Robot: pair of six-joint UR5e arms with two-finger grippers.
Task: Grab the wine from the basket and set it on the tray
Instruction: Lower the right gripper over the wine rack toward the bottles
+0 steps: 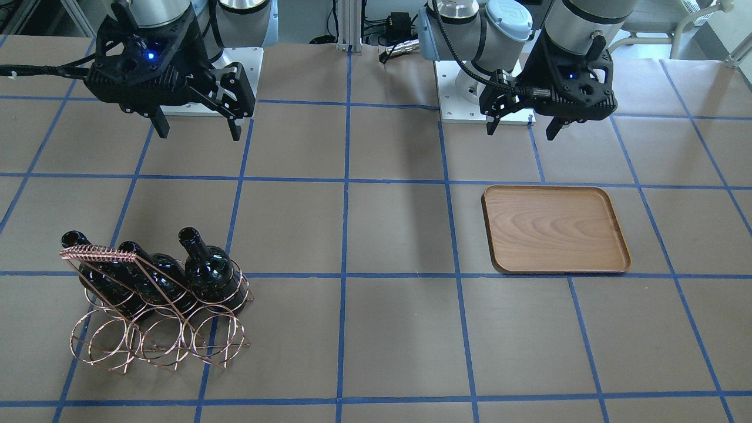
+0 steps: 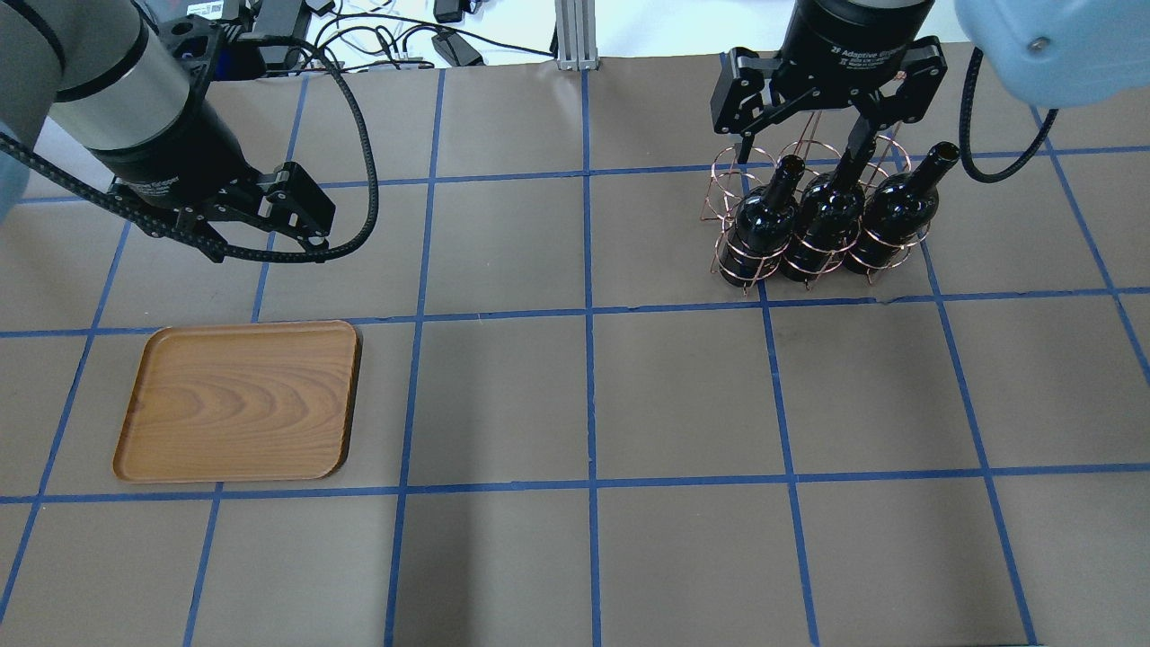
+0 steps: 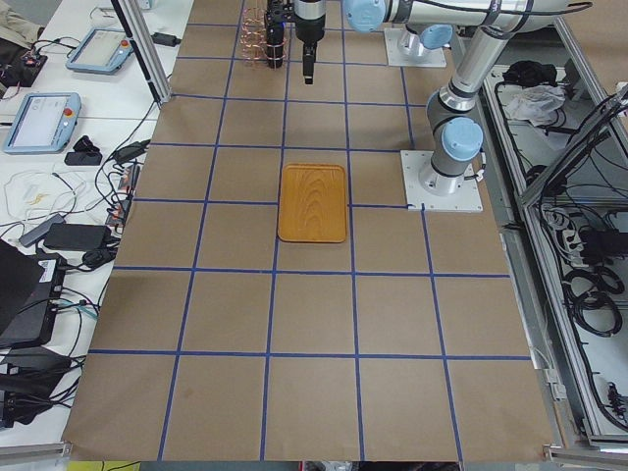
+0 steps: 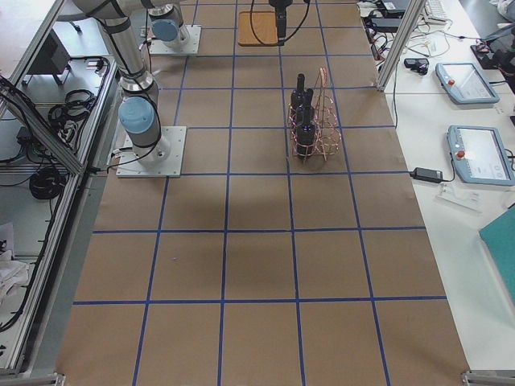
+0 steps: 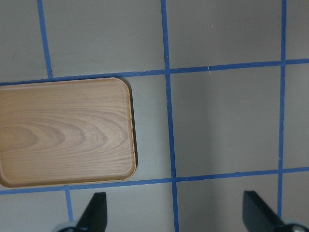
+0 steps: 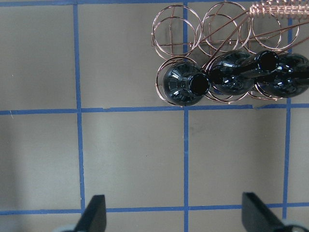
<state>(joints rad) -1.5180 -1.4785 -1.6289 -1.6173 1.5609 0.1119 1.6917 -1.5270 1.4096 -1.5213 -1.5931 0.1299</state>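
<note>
Overhead exterior view, left to right: the left gripper (image 5: pixel 176 215) hangs with its jaws spread wide and nothing between them, above the brown table (image 2: pixel 584 557) with its grid of blue tape. Just below it in the view, the wooden tray (image 2: pixel 238 400) lies flat and bare. Well apart, across the table, the copper wire basket (image 1: pixel 97 254) holds all three black wine bottles (image 2: pixel 764 225), standing side by side in the row of rings nearer the robot, mouths up. The right gripper (image 1: pixel 198 126) hovers high on the robot's side of the basket, jaws likewise apart, touching no bottle.
</note>
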